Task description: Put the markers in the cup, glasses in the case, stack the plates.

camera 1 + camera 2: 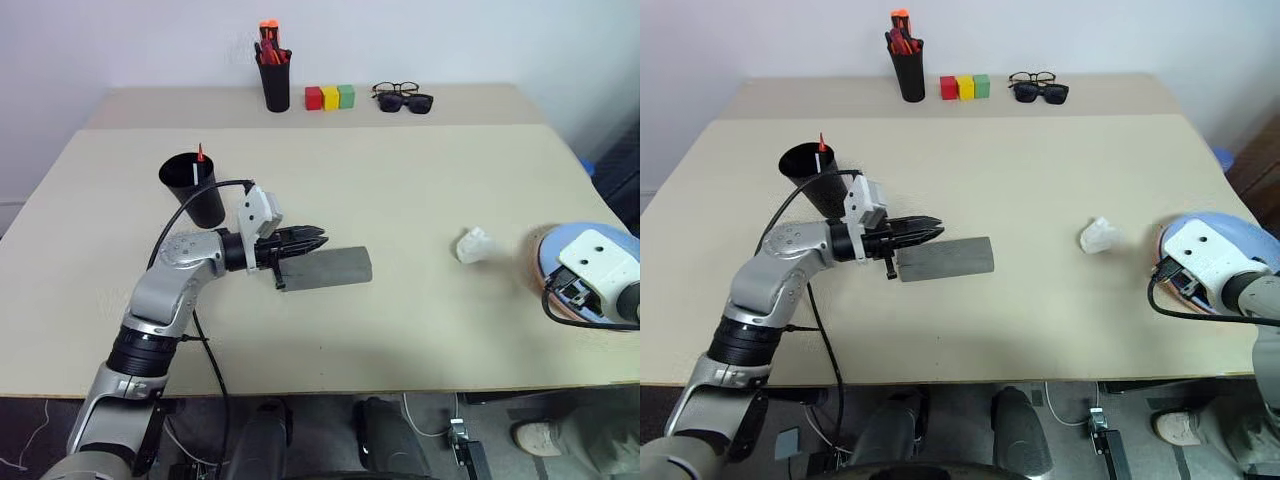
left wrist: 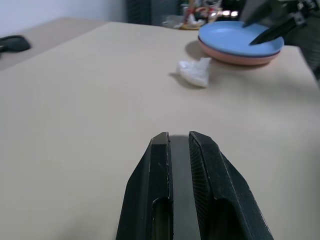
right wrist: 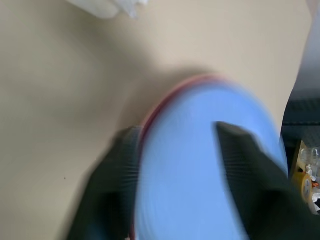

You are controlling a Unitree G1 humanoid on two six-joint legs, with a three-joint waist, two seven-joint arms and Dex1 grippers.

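Nearest the robot, the right gripper (image 3: 175, 175) hangs with fingers spread over the light blue round plate (image 2: 239, 39), which sits stacked on the salmon pink plate (image 2: 235, 58), so that step looks done. Mid-table, the left gripper (image 1: 310, 240), pinched shut, hovers at the closed grey felt spectacle case (image 1: 325, 268); whether the glasses are inside, I can't tell. Beyond it, the matte black tapered cup (image 1: 195, 190) holds the markers (image 1: 199, 158). A crumpled white wrapper (image 1: 475, 245) lies near the plates, blocking nothing. Far back: a black holder of orange-red pens (image 1: 273, 70), coloured blocks (image 1: 330, 97) and dark eyewear (image 1: 403, 98).

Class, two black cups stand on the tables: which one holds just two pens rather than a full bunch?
The wide cup beside the left arm: only a red tip and a white pen poke out. The narrow holder at the back bristles with orange-red pens.
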